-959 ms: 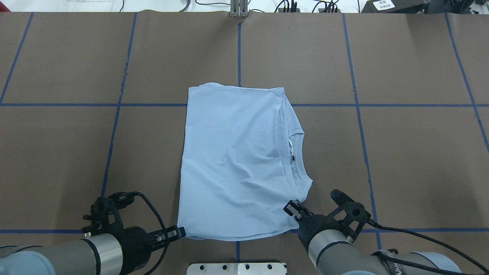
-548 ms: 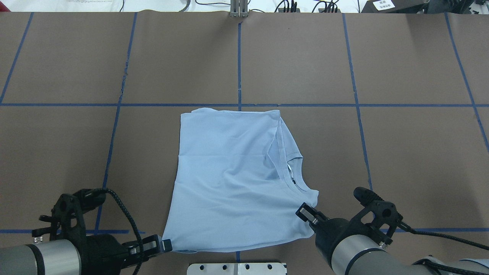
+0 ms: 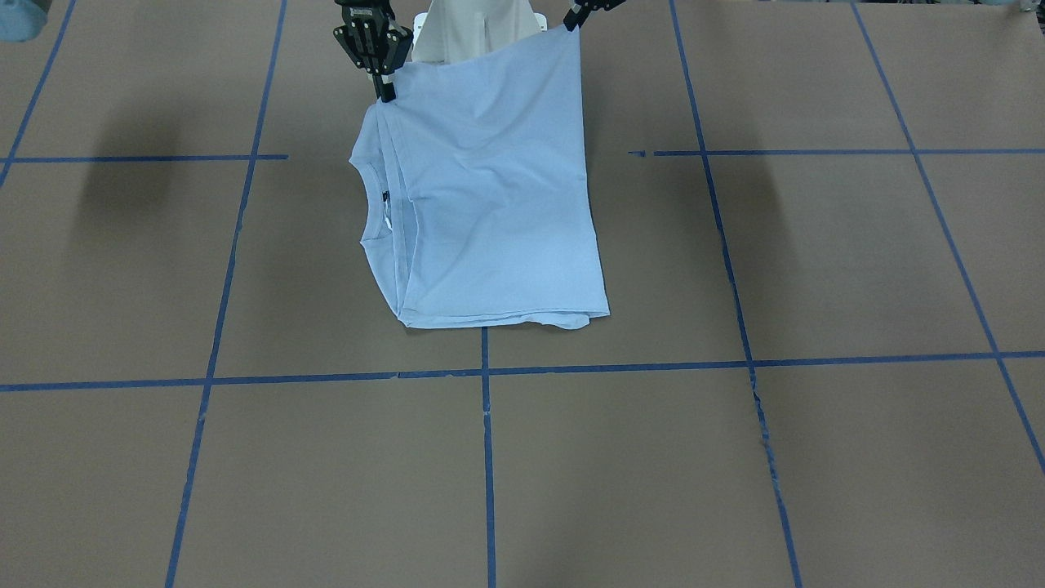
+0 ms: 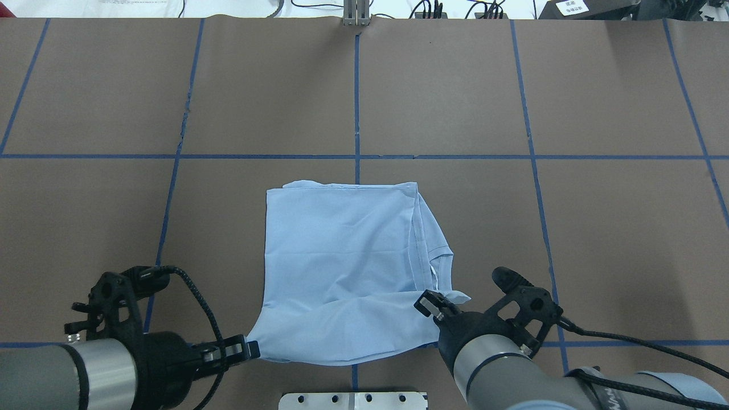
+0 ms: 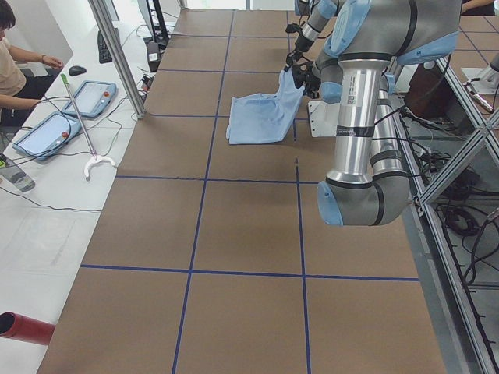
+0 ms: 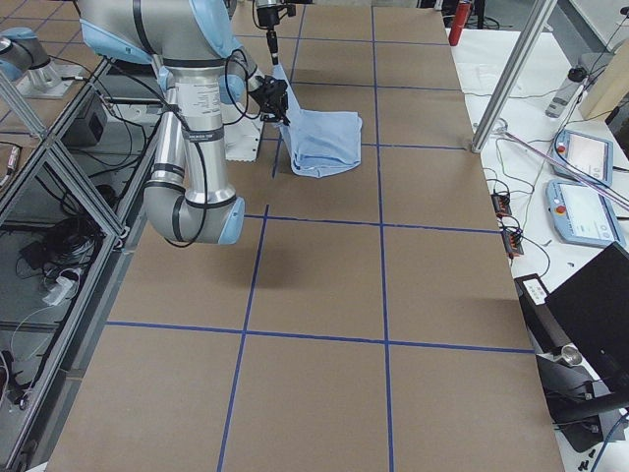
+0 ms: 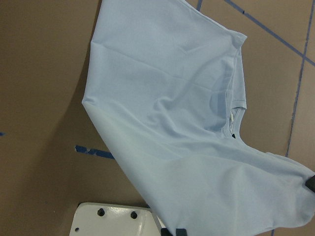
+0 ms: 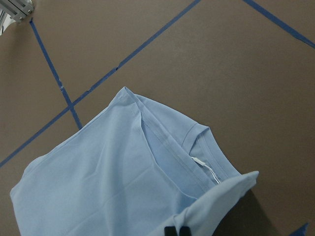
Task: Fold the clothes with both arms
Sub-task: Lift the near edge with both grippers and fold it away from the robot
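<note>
Shirt check: the light blue T-shirt [image 4: 342, 256] is folded into a rough rectangle. It sits in the middle of the brown desk [image 4: 569, 228], close to the robot's edge and across the centre blue tape line [image 4: 356, 85].

The left end effector [image 4: 252, 348] is pinched together on the shirt's near corner on the robot's left. The right end effector [image 4: 428, 303] is clamped on the near corner on the robot's right, just beside the collar [image 4: 434, 266]. In the front-facing view both show up at the top, the right one [image 3: 382, 88] on that view's left and the left one [image 3: 571, 18] on its right, with the near hem stretched between them.

Both side views show that near edge lifted off the desk while the far half lies flat on it. The fabric sags a bit between the two grips and there are some wrinkles near the hem.

The collar side faces the robot's right. The right wrist camera shows a small white tag [image 8: 210, 172] inside the neck opening, and the front-facing view shows a tiny dark label [image 3: 384, 196] there too.

A white mounting plate [image 4: 353, 400] sits at the near edge of the desk, right below the raised hem. A person [image 5: 12, 58] is seated at the side bench in the left view, well apart from the shirt.
</note>
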`<state>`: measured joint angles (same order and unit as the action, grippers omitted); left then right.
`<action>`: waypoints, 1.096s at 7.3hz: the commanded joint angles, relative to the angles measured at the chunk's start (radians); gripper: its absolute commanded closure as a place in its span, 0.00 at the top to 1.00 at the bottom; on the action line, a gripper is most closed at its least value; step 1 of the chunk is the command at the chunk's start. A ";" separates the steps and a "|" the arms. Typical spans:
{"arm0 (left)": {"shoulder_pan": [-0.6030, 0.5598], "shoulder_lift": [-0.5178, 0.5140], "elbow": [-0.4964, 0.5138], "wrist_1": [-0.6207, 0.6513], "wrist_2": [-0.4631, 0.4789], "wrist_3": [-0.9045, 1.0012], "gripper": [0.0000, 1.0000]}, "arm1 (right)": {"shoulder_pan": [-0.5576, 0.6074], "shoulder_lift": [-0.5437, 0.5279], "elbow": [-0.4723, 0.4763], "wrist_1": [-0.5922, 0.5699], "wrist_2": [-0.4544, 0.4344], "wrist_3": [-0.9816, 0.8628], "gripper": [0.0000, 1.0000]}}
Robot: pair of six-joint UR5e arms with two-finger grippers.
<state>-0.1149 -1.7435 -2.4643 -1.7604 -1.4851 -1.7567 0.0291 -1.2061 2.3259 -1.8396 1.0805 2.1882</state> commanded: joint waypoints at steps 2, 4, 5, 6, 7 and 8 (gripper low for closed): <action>-0.136 -0.111 0.187 -0.001 -0.018 0.100 0.00 | 0.165 0.100 -0.173 0.010 0.081 -0.077 0.00; -0.224 -0.161 0.289 -0.001 -0.049 0.173 0.00 | 0.244 0.151 -0.290 0.060 0.116 -0.113 0.00; -0.259 -0.185 0.333 -0.002 -0.066 0.210 0.00 | 0.264 0.152 -0.368 0.159 0.116 -0.137 0.00; -0.294 -0.191 0.353 -0.001 -0.070 0.248 0.00 | 0.281 0.160 -0.447 0.234 0.116 -0.162 0.00; -0.349 -0.195 0.361 0.002 -0.092 0.314 0.00 | 0.293 0.160 -0.489 0.273 0.116 -0.182 0.00; -0.402 -0.202 0.390 0.001 -0.098 0.379 0.00 | 0.296 0.160 -0.491 0.276 0.116 -0.194 0.00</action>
<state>-0.4524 -1.9367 -2.1041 -1.7596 -1.5697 -1.4553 0.3151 -1.0475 1.8637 -1.5924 1.1962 2.0146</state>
